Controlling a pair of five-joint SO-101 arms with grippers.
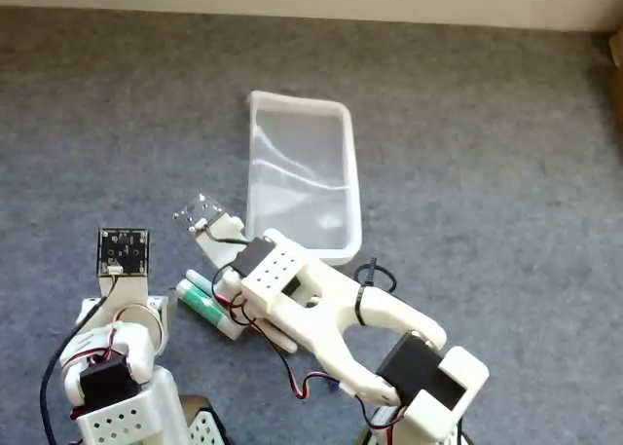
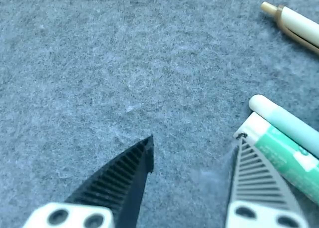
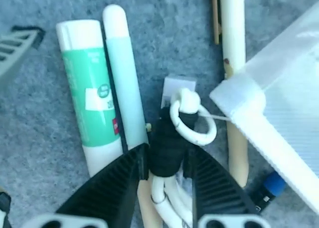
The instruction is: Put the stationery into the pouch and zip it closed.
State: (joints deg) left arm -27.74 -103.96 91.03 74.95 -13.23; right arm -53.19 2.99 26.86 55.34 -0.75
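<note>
Opening step, likely: right gripper [image 3: 167,153] pinches the pouch's [image 1: 302,172] black pull [image 3: 167,145] (stationery [image 3: 122,78] outside); spread left gripper [image 2: 195,140] should next take the glue stick [image 2: 281,150].

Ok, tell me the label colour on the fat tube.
Green with a white patch, on a white tube; clearest in the right wrist view.
</note>
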